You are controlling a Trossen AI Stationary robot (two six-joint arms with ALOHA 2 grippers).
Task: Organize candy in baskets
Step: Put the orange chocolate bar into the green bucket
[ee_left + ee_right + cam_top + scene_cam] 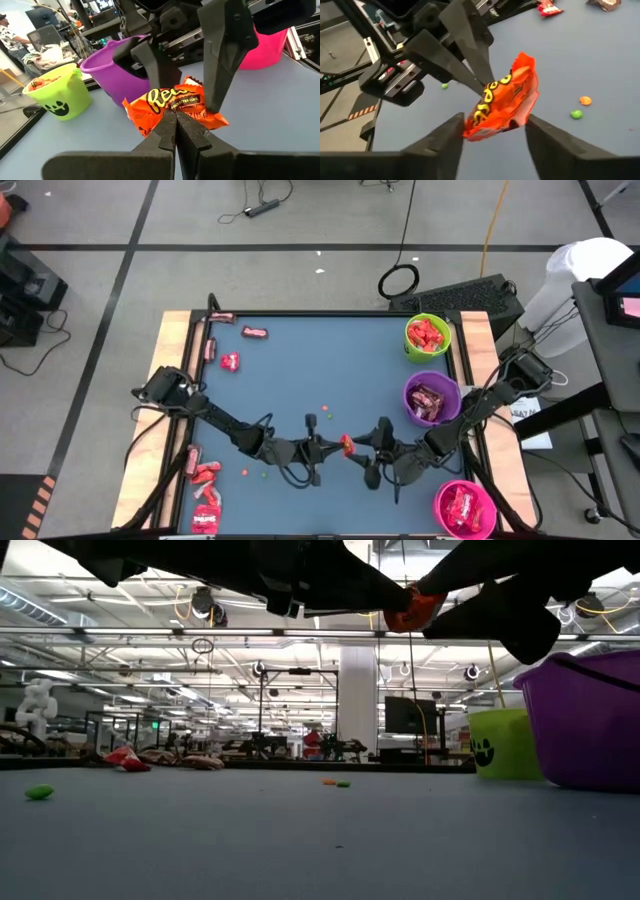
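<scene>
Pinching one edge of an orange Reese's wrapper (175, 106), our left claw (175, 131) is clamped tight on it, holding it above the middle of the blue counter (300, 370). Our right claw (492, 131) faces it with its fingers (440, 140) spread either side of the wrapper, not yet pressing it.

We judge the packet light, thin and crinkly, its glossy foil likely slippery and easily creased; the free end opposite the left claw looks the best place to take hold, flat across the sealed seam.

Outward, the purple basket (432, 398) sits near the right arm, the lime green basket (427, 336) beyond it, the pink basket (464, 508) at the near edge; all are smooth round plastic cups holding red or brown wrappers. More red candies (206, 472) lie along the counter's left side, with tiny round dots (585, 101) scattered midway.
</scene>
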